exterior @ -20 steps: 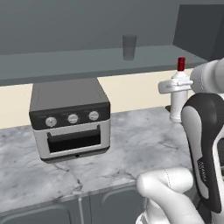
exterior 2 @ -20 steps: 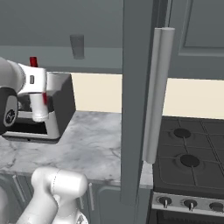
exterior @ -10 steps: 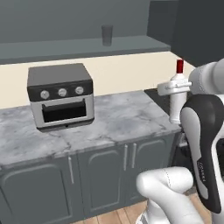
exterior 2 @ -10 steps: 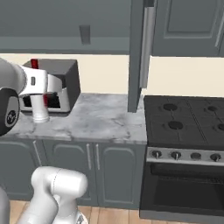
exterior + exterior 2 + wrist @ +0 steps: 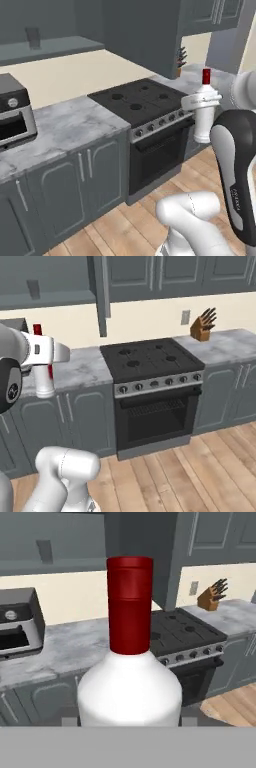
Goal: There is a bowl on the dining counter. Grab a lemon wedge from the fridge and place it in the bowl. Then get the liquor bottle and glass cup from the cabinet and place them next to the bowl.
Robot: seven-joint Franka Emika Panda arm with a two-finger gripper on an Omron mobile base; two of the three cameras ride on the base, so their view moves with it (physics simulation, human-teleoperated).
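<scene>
My gripper (image 5: 200,101) is shut on the liquor bottle (image 5: 204,120), a whitish bottle with a red cap, held upright in the air in front of the wall counter. From the right base view the liquor bottle (image 5: 44,382) hangs at the left, with the gripper (image 5: 42,351) clamped around its shoulder. It looms large in the hand view, where the liquor bottle (image 5: 130,687) sits between the fingertips (image 5: 70,721). The glass cup (image 5: 32,37) stands on the shelf of the cabinet (image 5: 55,49), far left and well away from the hand; the glass cup (image 5: 33,289) is also seen from the right.
A black stove (image 5: 140,102) with an oven below sits in the marbled wall counter (image 5: 65,125). A toaster oven (image 5: 12,117) stands at the far left. A knife block (image 5: 202,328) is right of the stove. An open cabinet door (image 5: 102,296) hangs above. Wooden floor lies below.
The whole picture has shifted: the base has moved back and swung right, bringing the stove and floor into view. The bottle stays in my gripper the same way.
</scene>
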